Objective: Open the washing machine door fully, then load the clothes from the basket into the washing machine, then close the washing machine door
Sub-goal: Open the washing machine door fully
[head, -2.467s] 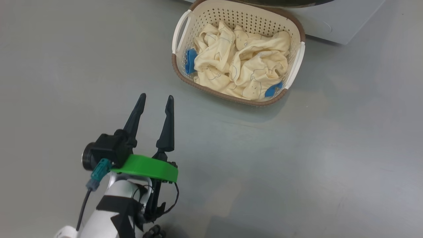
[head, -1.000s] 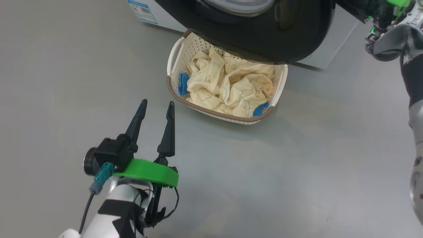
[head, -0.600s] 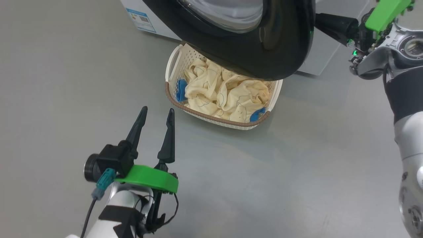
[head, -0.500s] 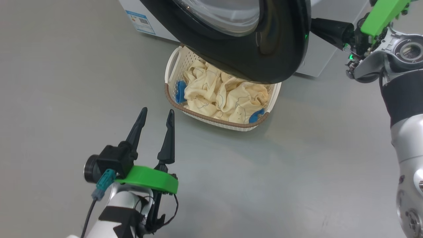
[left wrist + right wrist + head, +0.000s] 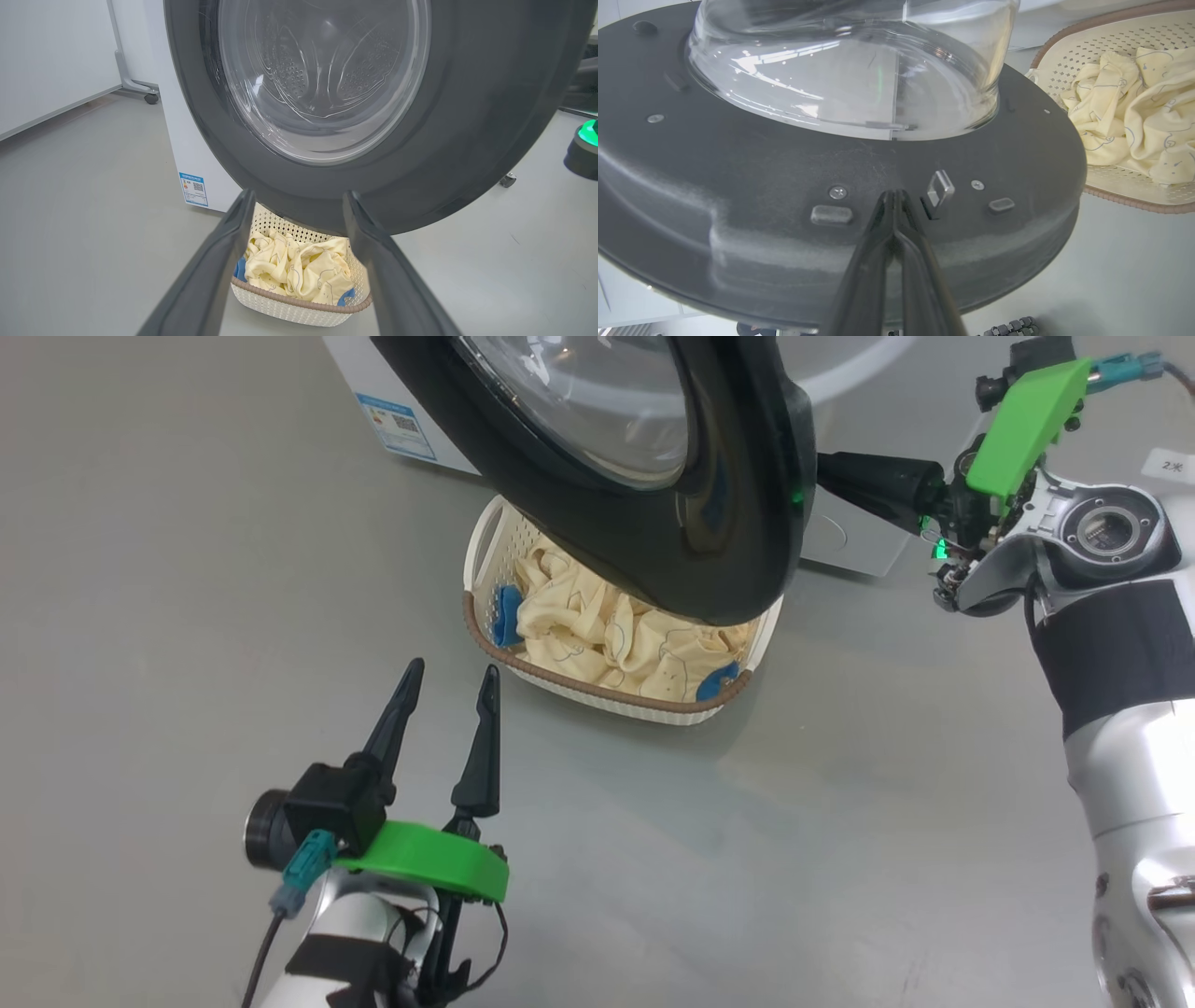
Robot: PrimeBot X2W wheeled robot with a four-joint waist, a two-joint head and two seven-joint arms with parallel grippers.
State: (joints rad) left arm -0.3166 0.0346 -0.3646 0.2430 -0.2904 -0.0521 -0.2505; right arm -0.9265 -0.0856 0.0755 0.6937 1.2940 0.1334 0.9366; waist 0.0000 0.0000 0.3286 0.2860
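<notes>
The black washing machine door (image 5: 738,532) stands partly open, swung out over the basket (image 5: 597,693). Its clear glass bowl (image 5: 597,401) bulges towards the white washing machine (image 5: 845,537). Cream-yellow clothes (image 5: 616,635) lie in the basket, their far part hidden by the door. My right gripper (image 5: 822,471) is shut, and its tips (image 5: 894,192) rest against the door's inner face (image 5: 738,186) beside the latch (image 5: 940,189). My left gripper (image 5: 450,674) is open and empty above the floor, short of the basket (image 5: 299,310). It points at the clothes (image 5: 299,273) and the door (image 5: 467,116).
Grey floor lies all around. A blue label (image 5: 394,425) sits on the machine's front. A white panel (image 5: 46,70) on casters (image 5: 150,98) stands to the left. A dark base with a green light (image 5: 584,149) is at the right. A small white tag (image 5: 1167,465) lies on the floor.
The head view now shows more of the door and right arm. The door has swung further out over the basket, with the shut right gripper behind its edge. The left gripper stays open.
</notes>
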